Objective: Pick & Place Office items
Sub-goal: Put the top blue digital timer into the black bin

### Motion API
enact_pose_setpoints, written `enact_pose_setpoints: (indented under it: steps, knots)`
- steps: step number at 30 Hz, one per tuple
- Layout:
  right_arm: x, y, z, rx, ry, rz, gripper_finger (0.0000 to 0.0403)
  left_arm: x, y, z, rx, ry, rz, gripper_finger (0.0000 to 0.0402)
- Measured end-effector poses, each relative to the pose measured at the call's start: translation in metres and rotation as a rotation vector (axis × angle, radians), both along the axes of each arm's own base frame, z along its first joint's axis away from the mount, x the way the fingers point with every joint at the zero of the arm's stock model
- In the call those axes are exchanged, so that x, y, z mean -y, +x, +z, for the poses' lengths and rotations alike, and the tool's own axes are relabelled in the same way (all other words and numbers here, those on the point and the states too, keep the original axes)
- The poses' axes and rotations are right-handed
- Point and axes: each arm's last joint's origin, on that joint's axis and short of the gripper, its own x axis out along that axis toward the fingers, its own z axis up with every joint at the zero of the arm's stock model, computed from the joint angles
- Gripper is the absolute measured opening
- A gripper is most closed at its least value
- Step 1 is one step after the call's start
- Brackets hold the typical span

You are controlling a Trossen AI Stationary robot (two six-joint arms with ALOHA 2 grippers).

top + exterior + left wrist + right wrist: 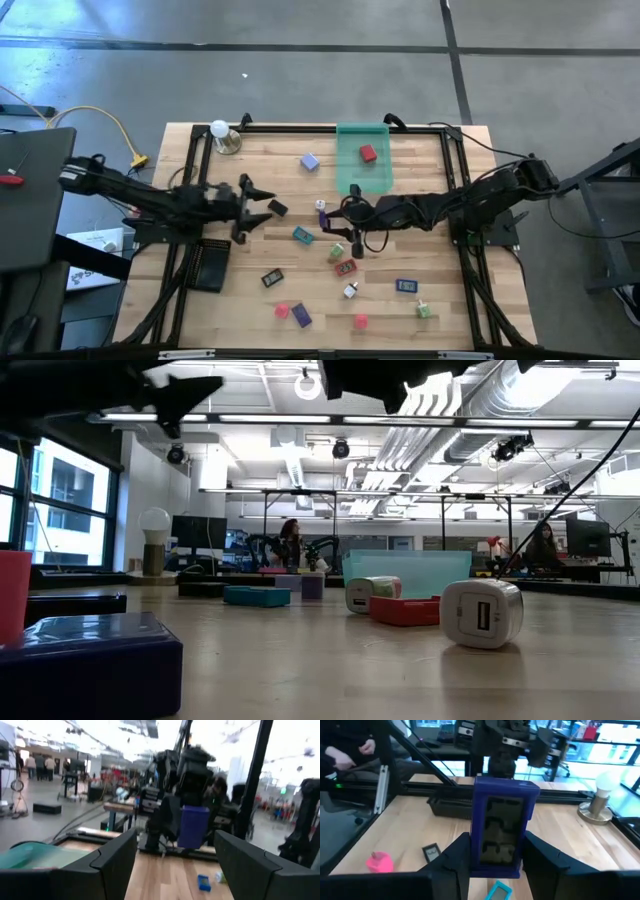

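Right gripper (492, 862) clamps purple block (501, 827) (upright) above table (560, 827).

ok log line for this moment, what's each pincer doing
right pincer: shut on purple block, raised mid-table | left pincer: open, empty, left side of table | green tray: holds red block

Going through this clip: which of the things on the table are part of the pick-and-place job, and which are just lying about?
Job:
- purple block, held in the right gripper
- red block, in the green tray
- teal piece
- white cube
- blue piece
- pink block

Lying about:
- green tray
- black tray
- white ball on a metal base
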Motion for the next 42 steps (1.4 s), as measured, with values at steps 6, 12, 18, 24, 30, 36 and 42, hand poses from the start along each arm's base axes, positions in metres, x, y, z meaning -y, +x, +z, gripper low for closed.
enact_pose_setpoints:
  steps: [6, 12, 18, 24, 30, 36, 42]
  knots:
    - [-0.006, -0.002, -0.002, -0.016, -0.005, 0.019, 0.0130, 0.008, 0.042, 0.005, -0.073, 0.018, -0.001, 0.0260]
    - [-0.018, -0.004, -0.002, -0.015, -0.001, 0.025, 0.0130, 0.010, 0.056, -0.005, -0.090, 0.020, -0.002, 0.0260]
    - [-0.016, -0.004, -0.002, -0.013, -0.036, -0.050, 0.0130, 0.014, 0.060, -0.007, -0.043, -0.015, -0.022, 0.0260]
    - [-0.010, -0.003, -0.002, -0.013, -0.034, -0.092, 0.0130, 0.013, 0.060, -0.005, -0.002, -0.068, -0.001, 0.0260]
    - [-0.009, -0.002, -0.003, -0.013, -0.018, -0.098, 0.0130, 0.014, 0.060, -0.005, -0.003, -0.057, 0.000, 0.0260]
    - [-0.009, -0.002, -0.003, -0.014, -0.015, -0.091, 0.0130, 0.014, 0.061, -0.008, -0.026, -0.117, -0.021, 0.0259]
    - [-0.009, -0.002, -0.003, -0.015, -0.012, -0.076, 0.0130, 0.016, 0.068, -0.007, -0.086, -0.061, -0.010, 0.0255]
